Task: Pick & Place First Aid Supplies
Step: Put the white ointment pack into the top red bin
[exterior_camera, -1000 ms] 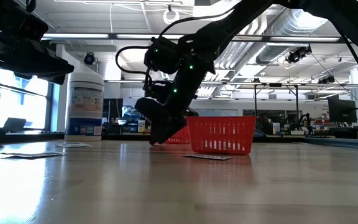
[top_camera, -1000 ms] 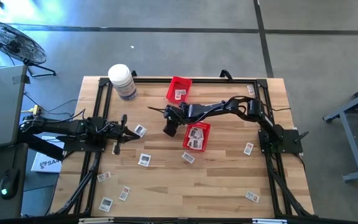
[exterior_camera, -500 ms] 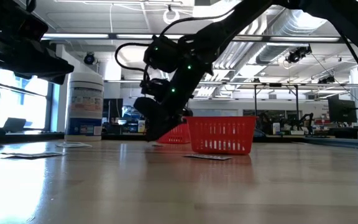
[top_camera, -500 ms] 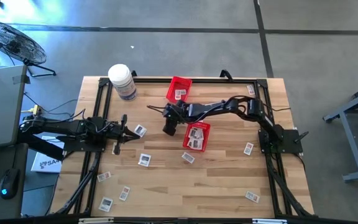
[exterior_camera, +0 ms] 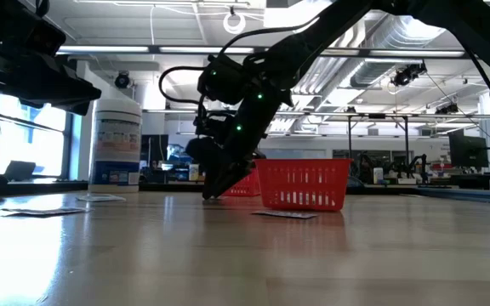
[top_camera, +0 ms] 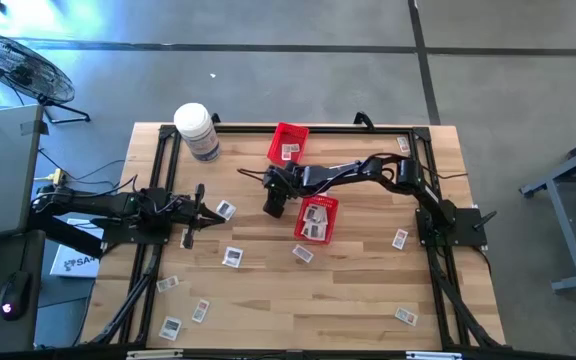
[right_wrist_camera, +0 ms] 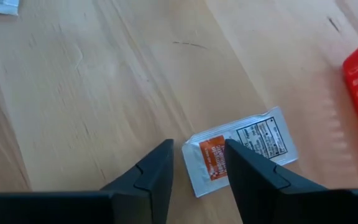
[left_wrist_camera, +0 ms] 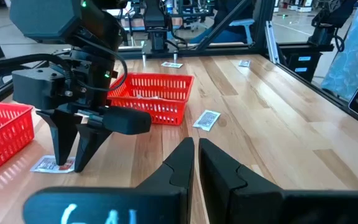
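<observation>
The first aid supplies are small white packets scattered over the wooden table. One packet (right_wrist_camera: 247,146) with an orange patch lies flat next to the near red basket (top_camera: 320,201). My right gripper (right_wrist_camera: 197,149) is open and points down at it, one finger on each side of its orange end. It also shows in the high view (top_camera: 273,203) and the low view (exterior_camera: 215,189). Both this basket and the far red basket (top_camera: 290,128) hold packets. My left gripper (left_wrist_camera: 196,152) is shut and waits at the table's left (top_camera: 208,209), next to another packet (top_camera: 226,210). My right gripper comes from above with open fingers (left_wrist_camera: 59,146) astride the orange end (right_wrist_camera: 207,158) of the packet, which lies flat on the table. The fingertips reach down to the packet (left_wrist_camera: 50,165), but I cannot tell whether they touch it.
A big white jar (top_camera: 196,130) stands at the far left corner. Loose packets lie at the near left (top_camera: 171,327), the middle (top_camera: 232,257) (top_camera: 302,253) and the right (top_camera: 399,239) (top_camera: 406,316). A black frame runs along the table's edges.
My right gripper has stayed low over the table beside the near basket, rising slightly and then dipping back toward the packet.
</observation>
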### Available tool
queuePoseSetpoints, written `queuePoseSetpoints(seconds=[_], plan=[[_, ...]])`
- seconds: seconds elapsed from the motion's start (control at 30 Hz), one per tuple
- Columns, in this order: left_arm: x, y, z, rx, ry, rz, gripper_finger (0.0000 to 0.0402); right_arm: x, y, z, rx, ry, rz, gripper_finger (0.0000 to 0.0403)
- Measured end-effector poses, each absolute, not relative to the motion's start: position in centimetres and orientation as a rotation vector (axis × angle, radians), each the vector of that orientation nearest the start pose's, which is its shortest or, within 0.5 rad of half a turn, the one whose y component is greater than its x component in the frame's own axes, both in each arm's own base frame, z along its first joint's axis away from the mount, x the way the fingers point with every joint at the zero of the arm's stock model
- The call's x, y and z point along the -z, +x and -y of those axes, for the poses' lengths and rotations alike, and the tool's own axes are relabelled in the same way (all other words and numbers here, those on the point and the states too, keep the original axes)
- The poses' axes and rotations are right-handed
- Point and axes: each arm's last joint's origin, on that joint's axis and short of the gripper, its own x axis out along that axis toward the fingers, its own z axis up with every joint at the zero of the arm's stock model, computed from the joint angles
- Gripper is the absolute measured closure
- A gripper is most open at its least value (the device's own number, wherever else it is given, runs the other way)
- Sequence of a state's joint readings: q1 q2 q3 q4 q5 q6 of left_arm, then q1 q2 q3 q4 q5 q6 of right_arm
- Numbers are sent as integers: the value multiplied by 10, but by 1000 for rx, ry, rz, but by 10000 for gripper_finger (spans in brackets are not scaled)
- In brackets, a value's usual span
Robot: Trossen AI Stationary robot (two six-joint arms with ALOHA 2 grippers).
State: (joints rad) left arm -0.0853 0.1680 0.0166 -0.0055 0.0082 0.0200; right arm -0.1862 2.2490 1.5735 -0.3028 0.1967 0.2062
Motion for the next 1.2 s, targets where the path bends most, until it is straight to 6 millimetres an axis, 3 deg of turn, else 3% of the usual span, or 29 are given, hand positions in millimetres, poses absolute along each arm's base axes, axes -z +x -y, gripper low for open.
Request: queuePoseSetpoints(seconds=[0.33,0.7,1.2], plan=[[-155,106,9,95,26,-156,380,-104,463,95,459,176,-943,329],[-155,106,9,95,26,-156,380,-102,463,95,467,162,-947,399],[-155,106,9,95,26,-156,380,-144,459,94,436,199,-862,402]])
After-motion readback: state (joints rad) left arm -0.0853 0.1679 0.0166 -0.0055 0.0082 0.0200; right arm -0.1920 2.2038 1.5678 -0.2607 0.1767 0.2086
